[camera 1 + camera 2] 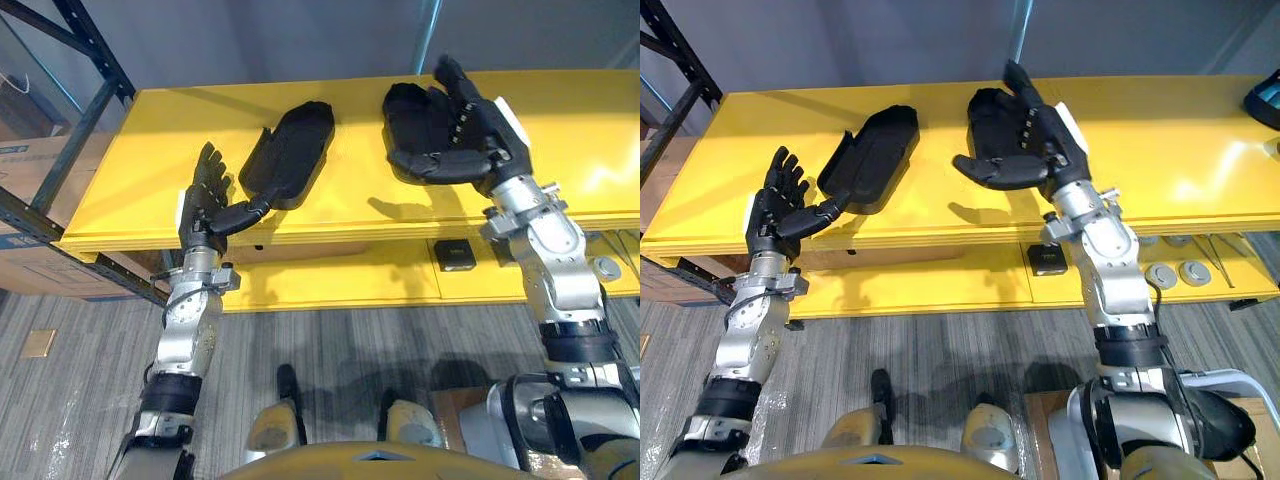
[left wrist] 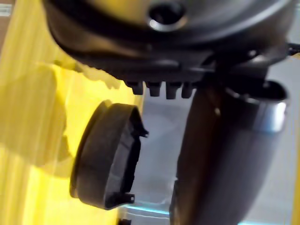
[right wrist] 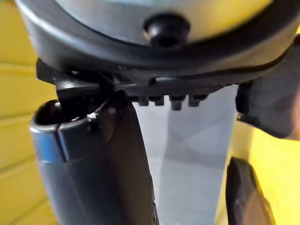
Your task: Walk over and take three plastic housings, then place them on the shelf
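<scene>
Two black plastic housings are lying on the top of the yellow shelf [image 1: 560, 140], well apart from each other. The left housing [image 1: 295, 150] is sitting toward the shelf's middle. The left hand [image 1: 203, 205] is hovering at the shelf's front edge, fingers straight and spread, its thumb reaching to that housing's near end. The right housing [image 1: 408, 115] is resting nearer the shelf's back. The right hand [image 1: 478, 130] is hovering above it, fingers straight alongside and thumb stretching across its near edge.
</scene>
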Controlling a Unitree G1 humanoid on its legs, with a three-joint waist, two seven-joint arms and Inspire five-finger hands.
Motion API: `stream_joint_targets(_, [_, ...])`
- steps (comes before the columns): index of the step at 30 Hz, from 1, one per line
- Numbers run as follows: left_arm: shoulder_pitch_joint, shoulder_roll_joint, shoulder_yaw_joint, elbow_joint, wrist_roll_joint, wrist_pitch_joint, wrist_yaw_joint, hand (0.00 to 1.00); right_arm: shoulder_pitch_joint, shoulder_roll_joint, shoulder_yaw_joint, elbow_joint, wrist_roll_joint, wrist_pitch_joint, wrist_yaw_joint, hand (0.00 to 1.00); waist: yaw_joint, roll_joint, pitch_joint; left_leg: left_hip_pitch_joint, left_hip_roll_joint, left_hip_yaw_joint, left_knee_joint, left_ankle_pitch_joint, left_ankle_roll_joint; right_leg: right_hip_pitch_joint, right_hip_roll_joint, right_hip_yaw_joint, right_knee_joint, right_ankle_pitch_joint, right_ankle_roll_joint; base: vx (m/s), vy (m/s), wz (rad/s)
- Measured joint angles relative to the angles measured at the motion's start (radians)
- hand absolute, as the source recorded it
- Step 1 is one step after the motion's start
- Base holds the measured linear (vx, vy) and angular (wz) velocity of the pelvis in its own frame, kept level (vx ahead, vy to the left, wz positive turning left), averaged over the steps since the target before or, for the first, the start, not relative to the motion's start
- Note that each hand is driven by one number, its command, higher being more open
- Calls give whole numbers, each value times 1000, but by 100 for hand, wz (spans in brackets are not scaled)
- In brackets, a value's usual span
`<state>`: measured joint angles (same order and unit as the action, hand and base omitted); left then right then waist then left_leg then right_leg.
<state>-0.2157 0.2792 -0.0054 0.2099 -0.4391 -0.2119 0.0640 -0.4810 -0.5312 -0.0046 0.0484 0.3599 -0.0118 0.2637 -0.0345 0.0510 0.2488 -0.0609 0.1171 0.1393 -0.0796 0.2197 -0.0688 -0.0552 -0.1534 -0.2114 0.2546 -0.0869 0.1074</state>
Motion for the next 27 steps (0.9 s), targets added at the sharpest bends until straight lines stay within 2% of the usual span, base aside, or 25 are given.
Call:
stream_joint_targets(3, [-68,5,-18,54,-7,0,-8,100,-115,-5,49,77,-2,-1,2,100,6,-6,41,-5,2,0,2,3,-3,-14,0,3,20,-3,-4,-7,-21,0])
stream_joint_targets(6, [-103,7,-22,95,-23,-9,-28,100,-182,-5,71,81,0,-1,-6,100,11,-8,51,-21,5,3,-1,5,-5,-39,2,7,32,-5,-8,0,0,0])
stream_joint_targets(13, [-199,23,-20,187,-70,-17,-84,100,-236,-1,78,81,10,10,11,100,32,-16,71,-20,9,15,-3,3,-8,-55,4,20,60,-14,-14,6,-15,-2])
stream_joint_targets(17, [-212,35,-19,193,-105,-24,-99,100,-288,22,114,129,30,51,8,100,31,-28,82,-21,13,19,-3,6,-9,-65,4,22,76,-24,-10,-14,-21,-2])
stream_joint_targets(21, [-219,33,-26,194,-105,-23,-100,100,-368,57,124,222,64,100,-5,100,37,-30,84,-21,15,20,-4,6,-9,-66,3,21,76,-22,-12,0,0,0])
stream_joint_targets(27, [-243,21,-35,191,-120,5,-130,100,-500,62,159,382,97,209,-1,100,64,-29,84,-22,13,15,-3,10,-14,-63,-3,13,80,-19,-13,23,-14,3])
